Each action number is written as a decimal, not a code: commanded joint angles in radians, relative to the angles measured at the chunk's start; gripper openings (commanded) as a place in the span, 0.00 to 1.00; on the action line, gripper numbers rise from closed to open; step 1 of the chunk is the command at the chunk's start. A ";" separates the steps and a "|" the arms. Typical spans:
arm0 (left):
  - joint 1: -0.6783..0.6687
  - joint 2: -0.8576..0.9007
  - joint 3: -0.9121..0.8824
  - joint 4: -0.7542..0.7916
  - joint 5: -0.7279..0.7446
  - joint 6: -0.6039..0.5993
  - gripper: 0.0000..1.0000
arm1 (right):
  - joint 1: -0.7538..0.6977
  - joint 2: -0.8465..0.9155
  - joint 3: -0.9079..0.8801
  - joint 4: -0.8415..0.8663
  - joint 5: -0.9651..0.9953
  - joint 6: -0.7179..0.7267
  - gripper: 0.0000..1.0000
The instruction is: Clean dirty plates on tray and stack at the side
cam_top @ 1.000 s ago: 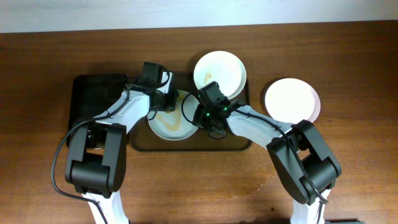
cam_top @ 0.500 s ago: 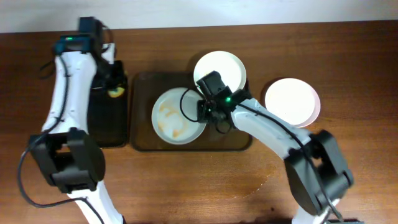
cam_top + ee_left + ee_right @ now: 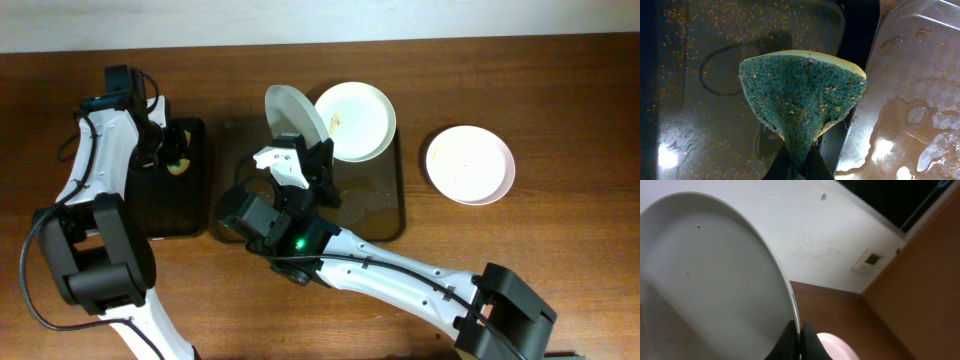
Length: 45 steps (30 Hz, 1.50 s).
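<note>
My right gripper (image 3: 316,152) is shut on the rim of a white plate (image 3: 291,113) and holds it tilted on edge above the dark-brown tray (image 3: 385,212). In the right wrist view the plate (image 3: 715,280) fills the left side, its rim pinched between the fingers (image 3: 800,330). A second plate (image 3: 358,120) with a small brown smear lies at the tray's back. A third, pale plate (image 3: 470,163) lies on the table to the right. My left gripper (image 3: 799,162) is shut on a green and yellow sponge (image 3: 800,100) over the black tray (image 3: 165,200).
The narrow black tray (image 3: 700,100) is speckled with crumbs. The brown tray's floor (image 3: 910,90) is wet with puddles. The right arm stretches from the table's front right across to the tray.
The left gripper carried the sponge from the plate on the brown tray to the black tray. The right gripper lifted that plate off the tray and tipped it on edge.
</note>
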 commanded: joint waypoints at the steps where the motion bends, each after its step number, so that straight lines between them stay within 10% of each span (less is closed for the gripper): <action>1: 0.004 0.002 -0.003 0.002 0.014 0.014 0.01 | 0.008 -0.008 0.014 0.007 0.101 -0.055 0.04; 8: 0.003 0.002 -0.003 0.002 0.014 0.014 0.01 | 0.007 -0.008 0.014 -0.028 -0.049 -0.055 0.04; 14: 0.003 0.002 -0.003 0.001 0.014 0.014 0.01 | -0.102 -0.100 0.014 -0.250 -0.663 0.097 0.04; 20: -0.013 0.002 -0.003 0.004 0.011 0.015 0.01 | -0.716 -0.306 0.014 -0.489 -1.395 0.155 0.04; 28: -0.013 0.002 -0.003 0.005 0.010 0.015 0.01 | -1.322 -0.088 0.011 -0.541 -1.436 0.129 0.04; 32: -0.013 0.002 -0.003 0.007 0.010 0.015 0.01 | -1.354 0.073 0.011 -0.513 -1.438 0.129 0.04; 34: -0.013 0.002 -0.003 0.006 0.011 0.015 0.01 | -1.341 0.113 0.011 -0.507 -1.476 0.126 0.34; 37: -0.013 0.002 -0.003 0.007 0.011 0.015 0.01 | -1.320 0.079 0.031 -0.521 -1.580 0.069 0.49; 45: -0.013 0.002 -0.003 0.009 0.010 0.015 0.01 | -0.927 0.059 0.123 -0.366 -1.555 0.334 0.40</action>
